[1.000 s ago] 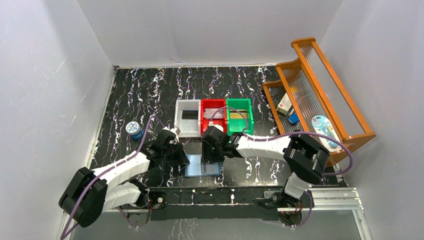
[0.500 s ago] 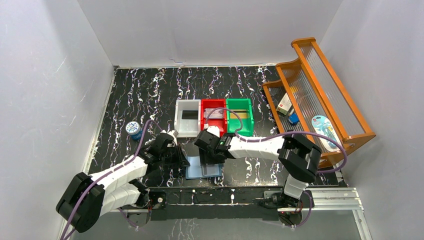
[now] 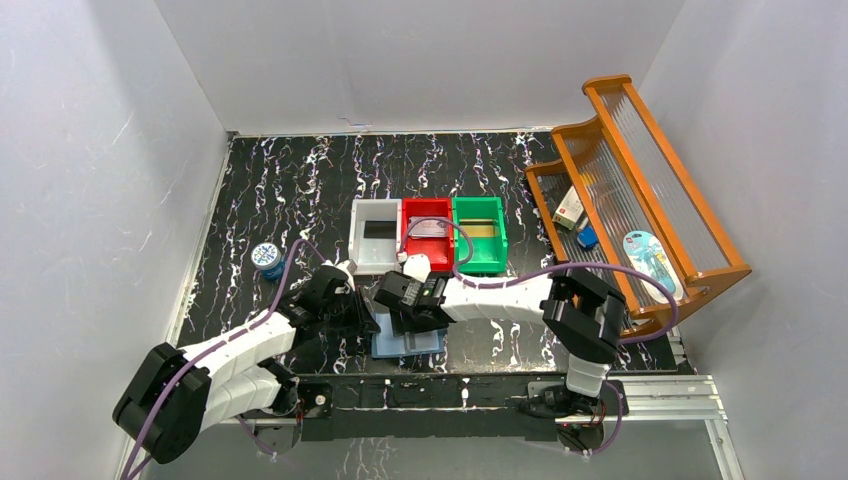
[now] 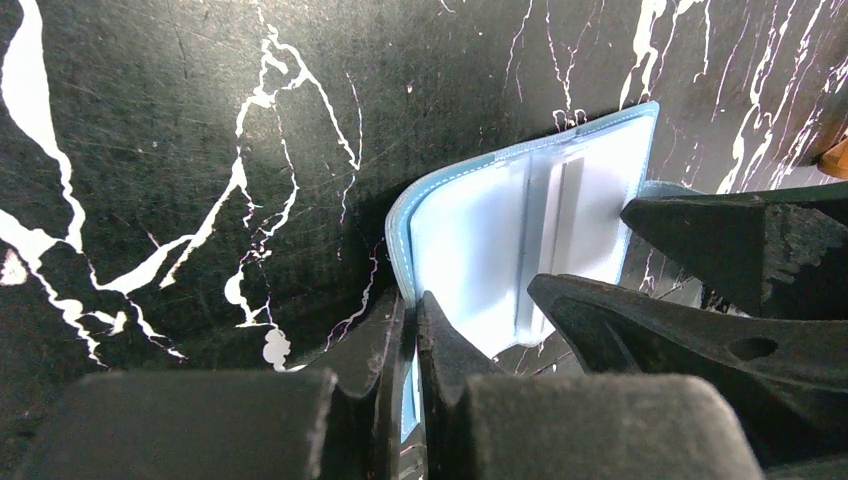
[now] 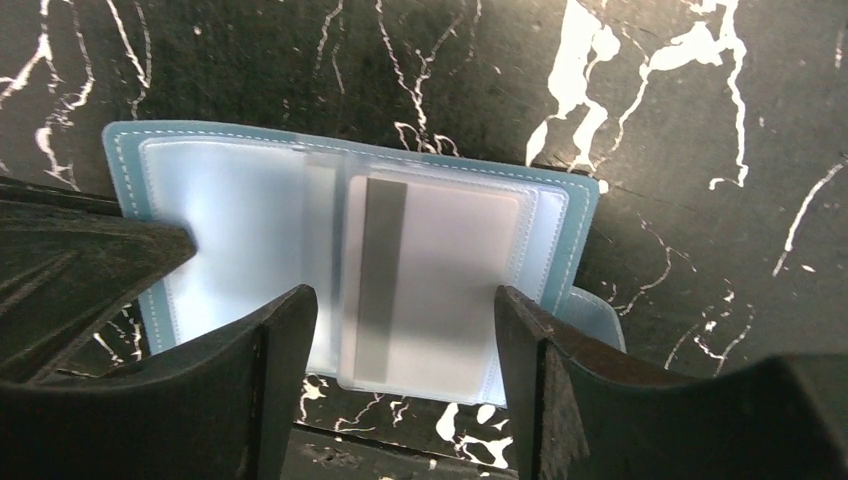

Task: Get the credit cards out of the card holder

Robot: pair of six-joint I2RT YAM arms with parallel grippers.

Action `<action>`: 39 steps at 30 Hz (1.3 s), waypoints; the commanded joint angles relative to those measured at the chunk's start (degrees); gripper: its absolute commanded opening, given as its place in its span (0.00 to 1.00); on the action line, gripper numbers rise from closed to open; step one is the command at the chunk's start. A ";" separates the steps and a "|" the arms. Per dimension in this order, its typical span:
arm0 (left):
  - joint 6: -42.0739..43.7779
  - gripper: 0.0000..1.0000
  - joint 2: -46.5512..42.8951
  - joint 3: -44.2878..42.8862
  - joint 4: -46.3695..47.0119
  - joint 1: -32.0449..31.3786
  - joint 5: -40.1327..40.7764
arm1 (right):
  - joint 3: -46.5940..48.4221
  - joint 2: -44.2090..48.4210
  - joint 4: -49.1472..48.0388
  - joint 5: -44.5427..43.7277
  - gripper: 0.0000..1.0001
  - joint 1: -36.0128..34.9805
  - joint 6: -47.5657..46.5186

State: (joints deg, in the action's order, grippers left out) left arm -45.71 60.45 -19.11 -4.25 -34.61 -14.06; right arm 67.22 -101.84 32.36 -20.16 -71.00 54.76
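The blue card holder point(image 3: 422, 344) lies open near the table's front edge, its pale inside point(image 5: 230, 210) facing up. My left gripper point(image 4: 413, 305) is shut on its left edge point(image 4: 470, 240); in the top view that gripper point(image 3: 362, 318) sits just left of the holder. My right gripper point(image 5: 405, 300) hangs open over the right half, one finger on each side of a pale grey credit card point(image 5: 440, 260) with a dark stripe. That card sits in a clear pocket, untouched. A black card point(image 3: 380, 229) lies in the white bin and a pale one point(image 3: 428, 227) in the red bin.
Three small bins, white point(image 3: 357, 245), red point(image 3: 408, 212) and green point(image 3: 499, 240), stand just behind the holder. A round blue tin point(image 3: 266, 257) sits at the left. A wooden rack point(image 3: 640, 130) at the right holds a white-and-red box point(image 3: 570, 207) and a tiny blue block point(image 3: 587, 237).
My right gripper has stayed over the open holder, and its jaws have spread wider. The left gripper has kept its grip on the holder's edge.
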 commanded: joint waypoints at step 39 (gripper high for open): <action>1.14 0.00 0.73 -0.32 -2.87 -0.24 -0.90 | 13.63 -4.42 13.29 -14.00 0.60 -7.23 2.73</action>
State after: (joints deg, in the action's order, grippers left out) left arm -45.65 60.69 -19.14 -4.32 -34.61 -14.76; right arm 78.74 -105.32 44.14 -31.18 -77.49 55.88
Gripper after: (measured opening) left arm 0.034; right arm 0.608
